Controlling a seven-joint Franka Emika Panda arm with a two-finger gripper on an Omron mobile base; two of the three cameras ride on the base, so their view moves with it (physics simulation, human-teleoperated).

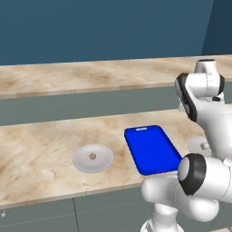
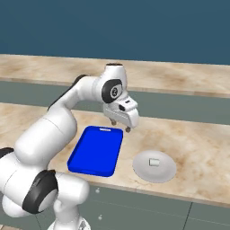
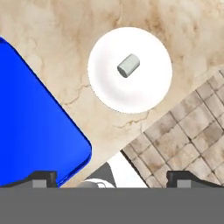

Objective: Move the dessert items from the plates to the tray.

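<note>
While my fingers [image 2: 120,125] are hanging spread wide and empty, I am centring over the whitish cylinder [image 3: 128,65] before descending.

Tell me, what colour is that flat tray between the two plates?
Bright blue tray, clearest in the right base view.

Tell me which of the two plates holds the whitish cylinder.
The plate right of the blue tray, the one the open hand hovers nearer to. Its whitish cylinder lies on its side; the other plate, left of the tray, carries a brown chunk.
</note>
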